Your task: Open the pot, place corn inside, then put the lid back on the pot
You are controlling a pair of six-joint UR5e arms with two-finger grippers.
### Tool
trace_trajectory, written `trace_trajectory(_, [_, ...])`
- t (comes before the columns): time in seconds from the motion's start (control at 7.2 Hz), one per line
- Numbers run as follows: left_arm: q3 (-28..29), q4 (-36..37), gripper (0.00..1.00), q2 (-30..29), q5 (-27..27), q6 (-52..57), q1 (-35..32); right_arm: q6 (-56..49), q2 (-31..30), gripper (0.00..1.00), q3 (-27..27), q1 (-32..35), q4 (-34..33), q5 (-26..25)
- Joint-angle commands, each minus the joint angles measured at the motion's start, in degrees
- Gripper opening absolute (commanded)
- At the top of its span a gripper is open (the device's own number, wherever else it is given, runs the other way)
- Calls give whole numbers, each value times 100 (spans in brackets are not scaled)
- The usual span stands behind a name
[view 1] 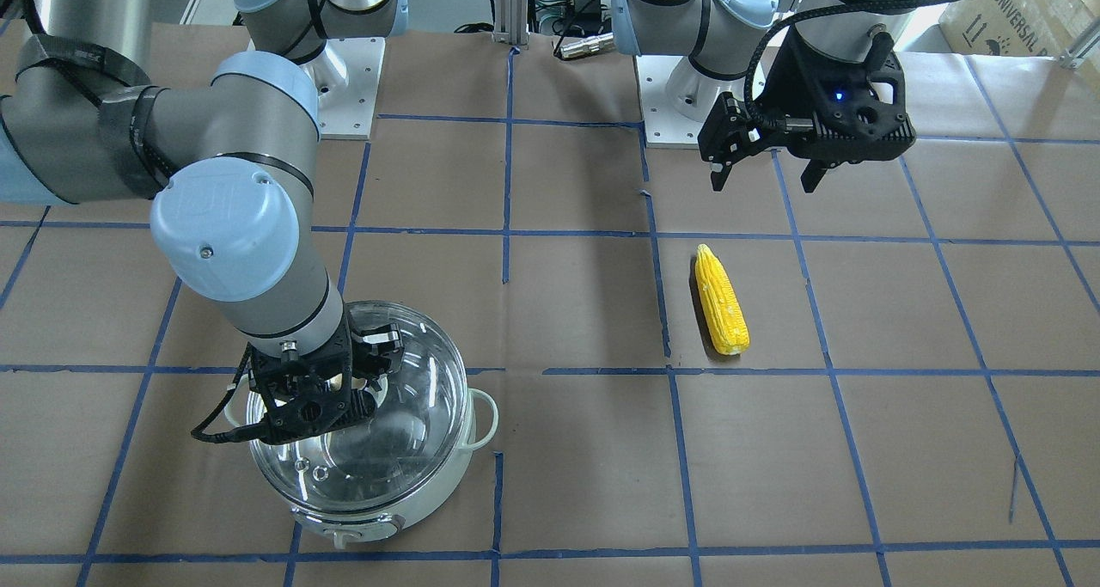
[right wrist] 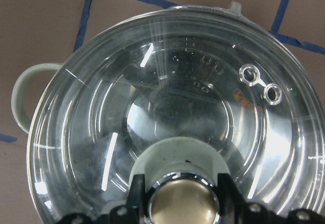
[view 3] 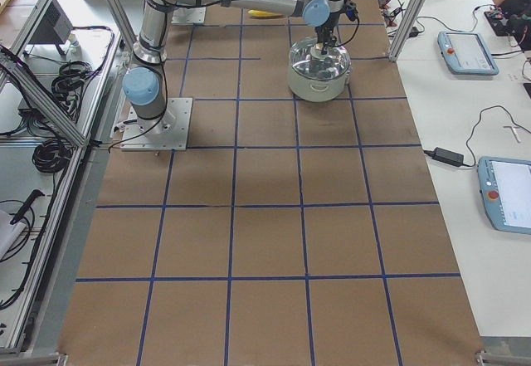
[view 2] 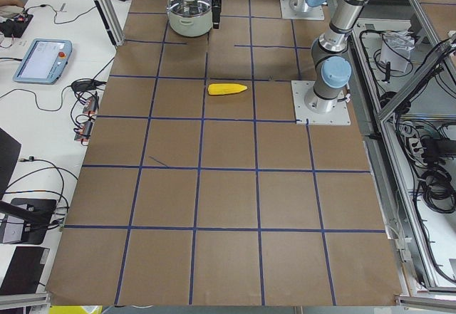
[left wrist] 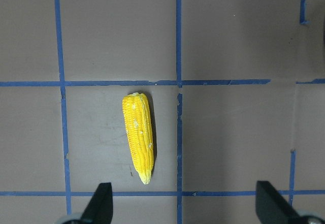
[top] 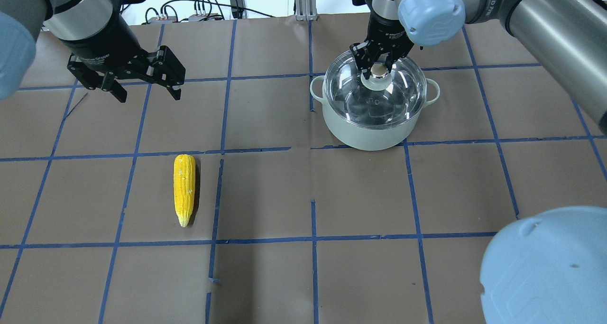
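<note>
Upper right, the right gripper (top: 378, 70) clamps the knob of the clear glass dome lid (top: 374, 98) seated on the pale mint round pot (top: 367, 139); upper left, the left gripper (top: 148, 95) gapes near the yellow tapered corn cob (top: 184, 189).

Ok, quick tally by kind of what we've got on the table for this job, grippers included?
pot: 1
lid: 1, sitting on the pot
corn: 1
grippers: 2, left gripper and right gripper
Total: 5

Four wide views, wrist close-ups, pot (top: 365, 136) shared
</note>
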Motion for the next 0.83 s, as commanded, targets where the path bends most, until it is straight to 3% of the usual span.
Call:
trace_trajectory(0.0, [-12, 44, 100, -7, 63, 1, 7, -42, -300, 42, -340, -44, 839, -7])
trace_trajectory(0.14, [-12, 53, 100, -15, 55, 10, 59, -85, -633, 42, -385, -87, 1235, -7])
trace_trajectory(0.42, [-143, 70, 100, -409, -15, 961, 794, -235, -1458, 37, -289, -358, 2078, 11])
trace_trajectory(0.56, [-353, 262, 100, -629, -16, 1107, 981, -288, -1775, 36, -254, -587, 2405, 28])
trace_trajectory(0.69, [-686, 986, 100, -909, -16, 1030, 974, -288, -1935, 34, -132, -658, 2556, 37])
